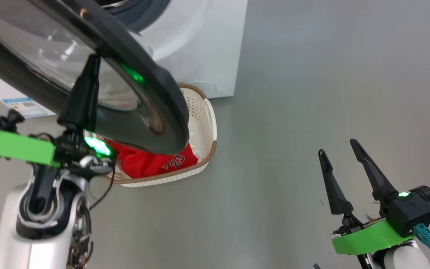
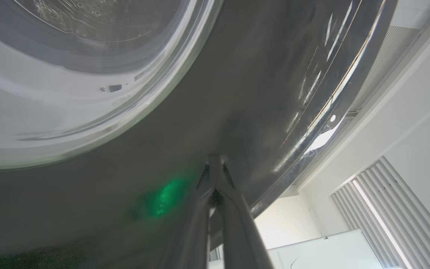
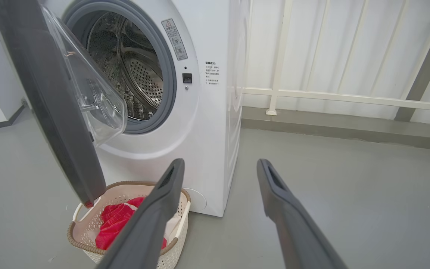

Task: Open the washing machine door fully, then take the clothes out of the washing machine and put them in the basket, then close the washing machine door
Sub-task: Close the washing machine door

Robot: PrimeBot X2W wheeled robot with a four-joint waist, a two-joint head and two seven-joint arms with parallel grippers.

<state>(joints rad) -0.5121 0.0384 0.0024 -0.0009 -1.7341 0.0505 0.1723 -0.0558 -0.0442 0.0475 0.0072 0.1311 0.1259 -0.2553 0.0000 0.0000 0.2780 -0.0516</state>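
Observation:
The washing machine door [image 1: 155,93] stands swung out from the white washing machine [image 3: 207,130], its black rim and clear bowl over the basket. My left gripper [image 1: 93,63] is shut, and its joined fingertips [image 2: 215,164] rest against the door's glossy black outer rim [image 2: 237,93] with nothing held. The steel drum [image 3: 136,74] shows bare metal where I can see into it. Red clothes [image 1: 151,162], one marked "23", lie in the cream basket [image 1: 209,123] on the floor before the machine. My right gripper [image 1: 337,146] hangs open and empty over the floor, to the right of the basket.
Grey floor stretches wide to the right of the machine and basket. A white curtain and a low white rail [image 3: 349,99] run along the wall behind. The door's lower edge [image 3: 88,194] hangs just above the basket's rim [image 3: 77,239].

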